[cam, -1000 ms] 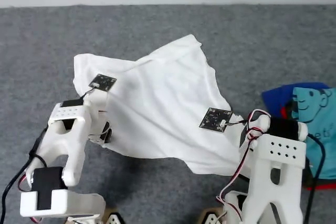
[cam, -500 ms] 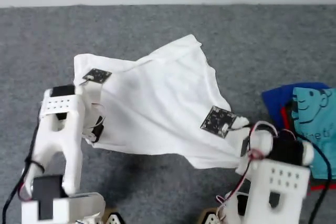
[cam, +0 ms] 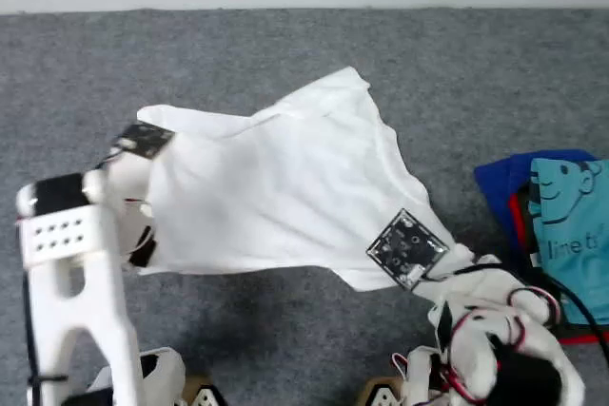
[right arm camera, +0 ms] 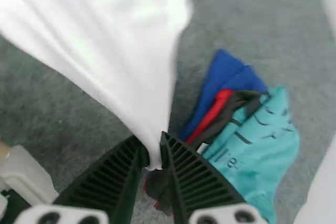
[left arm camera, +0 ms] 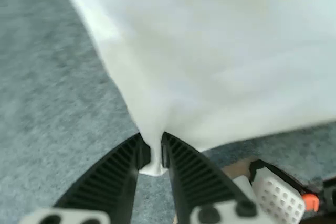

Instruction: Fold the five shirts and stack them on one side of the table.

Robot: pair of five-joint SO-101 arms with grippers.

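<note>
The grey worktop (cam: 285, 54) carries everything. Largest on it is the white shirt (cam: 285, 187), stretched as a slanted sheet across the middle. Its near edge is held up at two corners, while the far end looks to rest on the surface, though I can't be sure.

Off to the right lies the pile of folded shirts (cam: 561, 244). A teal shirt (right arm camera: 252, 140) is on top, with blue (right arm camera: 226, 85), red (right arm camera: 212, 111) and something dark (right arm camera: 239, 106) showing beneath. If that is four layers, the white one would be the last. The pile lies straight on the worktop, near the right arm.

The left end effector (left arm camera: 152, 153) has its fingers pressed together on a bunched corner of the white cloth, which fans out from the pinch. The right end effector (right arm camera: 153, 150) is likewise clamped on the opposite corner, with the pile just beyond it.

To my eye the step in hand is folding the garment, and no fold has been made in it yet. The next move calls for both arms to carry the held near edge away over the rest of the shirt, so that it doubles over. They then let go and take fresh grips for the next fold. The right arm would do well to keep clear of the pile, which it could easily nudge.
</note>
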